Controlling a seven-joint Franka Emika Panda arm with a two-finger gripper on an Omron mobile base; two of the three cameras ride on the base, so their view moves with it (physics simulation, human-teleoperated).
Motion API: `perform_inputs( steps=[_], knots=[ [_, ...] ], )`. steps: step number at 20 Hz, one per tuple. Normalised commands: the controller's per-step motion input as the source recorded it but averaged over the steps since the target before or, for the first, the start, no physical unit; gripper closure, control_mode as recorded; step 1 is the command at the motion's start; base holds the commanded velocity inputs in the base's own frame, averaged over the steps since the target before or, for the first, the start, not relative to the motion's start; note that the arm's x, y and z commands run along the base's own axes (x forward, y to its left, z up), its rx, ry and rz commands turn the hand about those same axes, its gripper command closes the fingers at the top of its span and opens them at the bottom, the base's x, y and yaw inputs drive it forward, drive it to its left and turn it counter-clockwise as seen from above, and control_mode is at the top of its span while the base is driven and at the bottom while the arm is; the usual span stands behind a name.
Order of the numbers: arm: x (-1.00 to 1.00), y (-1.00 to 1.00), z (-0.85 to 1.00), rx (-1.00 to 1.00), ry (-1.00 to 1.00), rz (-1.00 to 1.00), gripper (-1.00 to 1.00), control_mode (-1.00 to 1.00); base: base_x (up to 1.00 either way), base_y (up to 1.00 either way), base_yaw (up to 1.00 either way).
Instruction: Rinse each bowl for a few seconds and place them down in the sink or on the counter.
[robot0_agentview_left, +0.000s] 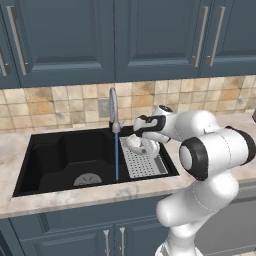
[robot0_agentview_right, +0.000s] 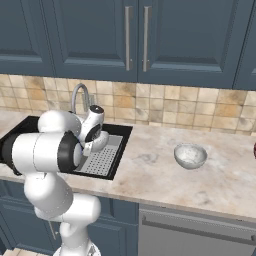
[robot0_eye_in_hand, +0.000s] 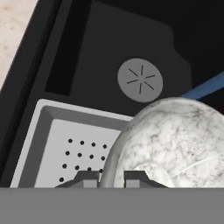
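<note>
Holding one bowl (robot0_eye_in_hand: 175, 144) by its rim, the tool (robot0_eye_in_hand: 111, 177) is pinching it over the tray (robot0_agentview_left: 145, 167) at the sink's (robot0_agentview_left: 50, 155) right end, near the running water (robot0_agentview_left: 117, 155). Another bowl (robot0_agentview_right: 190, 156) is sitting on the table (robot0_agentview_right: 150, 175), seemingly awaiting rinsing.

Arm bent forward and leftward, gripper (robot0_eye_in_hand: 111, 177) pointing down, jaws clamped.
</note>
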Motion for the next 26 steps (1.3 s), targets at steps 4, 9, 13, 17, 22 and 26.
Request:
perform_inputs(
  steps=[4, 9, 13, 17, 22, 26],
  knots=[
    [0.08, 0.01, -0.45, 0.05, -0.01, -0.05, 1.00, -1.00, 0.00, 0.00, 0.00],
    [0.17, 0.00, -0.36, 0.03, -0.03, -0.04, 1.00, -1.00, 0.00, 0.00, 0.00],
    [0.15, 0.00, -0.36, 0.00, -0.06, -0.02, 1.00, -1.00, 0.00, 0.00, 0.00],
    [0.09, 0.03, -0.35, -0.02, -0.09, -0.01, 1.00, -1.00, 0.00, 0.00, 0.00],
    [0.05, 0.05, -0.37, -0.04, -0.10, 0.00, -1.00, -1.00, 0.00, 0.00, 0.00],
    [0.05, 0.01, -0.24, -0.03, -0.10, 0.00, -1.00, -1.00, 0.00, 0.00, 0.00]
  ],
)
